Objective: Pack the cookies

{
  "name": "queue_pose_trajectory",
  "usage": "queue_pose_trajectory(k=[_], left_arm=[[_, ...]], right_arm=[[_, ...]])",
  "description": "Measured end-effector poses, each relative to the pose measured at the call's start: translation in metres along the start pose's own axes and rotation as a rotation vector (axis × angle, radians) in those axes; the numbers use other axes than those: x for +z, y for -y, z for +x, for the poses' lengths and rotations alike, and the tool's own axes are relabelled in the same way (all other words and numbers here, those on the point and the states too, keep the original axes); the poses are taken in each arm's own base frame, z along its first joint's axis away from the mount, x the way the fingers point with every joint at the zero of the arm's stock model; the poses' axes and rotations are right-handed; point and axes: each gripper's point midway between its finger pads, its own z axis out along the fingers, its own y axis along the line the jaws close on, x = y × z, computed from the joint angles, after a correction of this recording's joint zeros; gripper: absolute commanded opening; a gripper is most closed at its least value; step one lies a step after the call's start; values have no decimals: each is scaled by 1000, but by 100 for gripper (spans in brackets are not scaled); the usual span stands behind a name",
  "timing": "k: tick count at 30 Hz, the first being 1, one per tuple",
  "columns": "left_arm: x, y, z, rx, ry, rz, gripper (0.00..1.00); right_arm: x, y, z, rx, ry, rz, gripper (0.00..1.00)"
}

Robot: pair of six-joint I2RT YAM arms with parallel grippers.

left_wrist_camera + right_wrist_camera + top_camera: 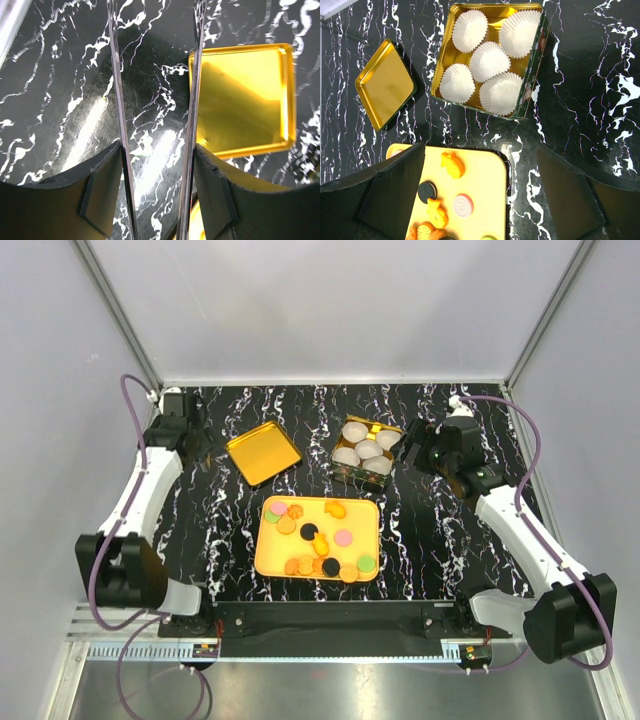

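I see the black marbled table (420,530) with the yellow tray (362,515) mid-table. Beyond it are the tin (538,55) of paper cups (490,61) and the gold lid (263,452). Left gripper (155,50) and right gripper (480,147) both hang released. The cookies (310,532) lie on the tray.

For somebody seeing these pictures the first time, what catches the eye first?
The bright yellow tray at the centre, strewn with orange, black, pink and green cookies, draws the eye first. Behind it to the right stands a gold tin holding five white paper cups; a gold lid lies apart to its left.
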Motion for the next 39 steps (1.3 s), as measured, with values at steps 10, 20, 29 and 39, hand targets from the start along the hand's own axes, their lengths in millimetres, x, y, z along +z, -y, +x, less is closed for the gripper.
queue_pose_trajectory(k=[10, 20, 29, 39], left_arm=[[-54, 29, 21, 140, -9, 127, 57], [-128, 78, 78, 352, -62, 371, 54], [-169, 101, 147, 516, -166, 522, 54], [-190, 120, 218, 679, -294, 593, 54]], right_arm=[[3, 2, 2, -2, -10, 7, 100], [7, 4, 5, -4, -23, 15, 100], [12, 8, 9, -9, -38, 29, 100], [17, 11, 12, -12, -49, 45, 100]])
